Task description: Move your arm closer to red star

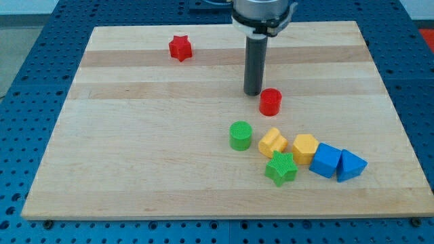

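Tip (253,93) of my rod sits just beside red cylinder (270,102); red star (180,48) lies well apart toward the view's top left; no jaws on this rod.

Red star (180,48), grn cylinder (240,135)

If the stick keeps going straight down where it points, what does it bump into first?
Just the wooden board. My tip already rests there, close beside the red cylinder, though depth is hard to judge. The red star sits far off.
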### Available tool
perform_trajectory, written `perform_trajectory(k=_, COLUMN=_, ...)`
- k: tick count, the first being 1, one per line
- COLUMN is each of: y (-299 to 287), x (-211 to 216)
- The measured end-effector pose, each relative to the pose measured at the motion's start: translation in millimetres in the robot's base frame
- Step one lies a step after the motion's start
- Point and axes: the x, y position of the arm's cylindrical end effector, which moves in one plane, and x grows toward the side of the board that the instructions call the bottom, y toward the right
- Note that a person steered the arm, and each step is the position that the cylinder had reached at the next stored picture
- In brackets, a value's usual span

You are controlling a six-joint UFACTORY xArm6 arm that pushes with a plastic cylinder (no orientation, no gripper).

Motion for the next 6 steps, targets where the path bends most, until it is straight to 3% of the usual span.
perform_trajectory(k=1, y=11, x=1)
perform_trajectory(k=2, y=11, x=61)
perform_trajectory(k=3, y=5, x=36)
perform_trajectory(k=4, y=-45, x=-20)
perform_trajectory(k=5, y=-132, x=-37)
perform_trajectory(k=6, y=-187, x=-101)
